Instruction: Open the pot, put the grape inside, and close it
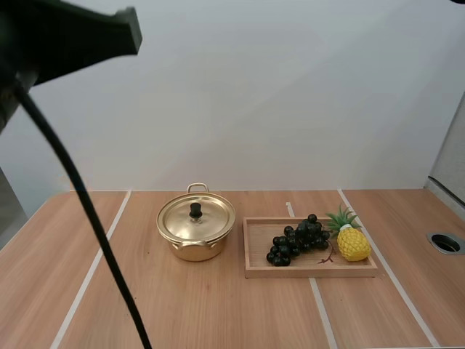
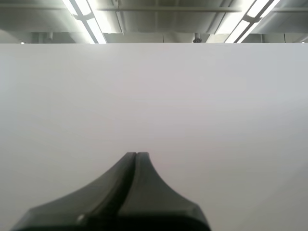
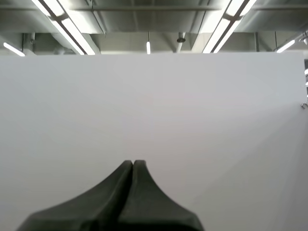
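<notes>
A gold pot [image 1: 195, 243] stands mid-table with its gold lid [image 1: 196, 217] on, a black knob [image 1: 195, 210] in the lid's centre. Right of it, a bunch of dark grapes [image 1: 296, 241] lies in a wooden tray [image 1: 254, 247]. My left gripper [image 2: 136, 154] is shut on nothing, its fingers together as one dark wedge facing a white wall. My right gripper [image 3: 133, 162] is shut too, empty, also facing the white wall.
A small toy pineapple [image 1: 352, 240] lies at the tray's right end. A round hole [image 1: 445, 243] is set in the table near the right edge. Pale strips run across the wooden tabletop [image 1: 218, 313].
</notes>
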You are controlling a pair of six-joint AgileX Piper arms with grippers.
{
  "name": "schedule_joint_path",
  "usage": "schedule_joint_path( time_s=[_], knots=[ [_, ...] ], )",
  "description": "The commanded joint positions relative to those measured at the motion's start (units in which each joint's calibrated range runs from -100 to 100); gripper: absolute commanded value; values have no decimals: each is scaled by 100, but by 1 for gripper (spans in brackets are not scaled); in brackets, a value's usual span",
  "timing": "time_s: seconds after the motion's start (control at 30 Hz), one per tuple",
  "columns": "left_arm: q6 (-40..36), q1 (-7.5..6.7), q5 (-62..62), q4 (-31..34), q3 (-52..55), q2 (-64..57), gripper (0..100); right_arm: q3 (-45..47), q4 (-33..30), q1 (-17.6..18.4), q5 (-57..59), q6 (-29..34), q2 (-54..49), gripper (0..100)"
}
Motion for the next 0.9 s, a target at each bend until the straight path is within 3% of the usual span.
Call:
schedule_joint_path(
  time_s=[0.0, 0.17, 0.4, 0.87],
  knots=[
    [15, 13, 379, 74, -557, 660, 0, -483, -65, -15, 763, 0, 522, 0],
    [15, 13, 903, 74, -1545, 1859, 0, -1016, -65, -15, 1444, 0, 1411, 0],
    [15, 13, 677, 74, -2149, 3071, 0, -1240, -224, -15, 2037, 0, 2258, 0],
    [15, 13, 718, 74, -2160, 3382, 0, -1240, -174, -15, 2021, 0, 2438, 0]
  ],
)
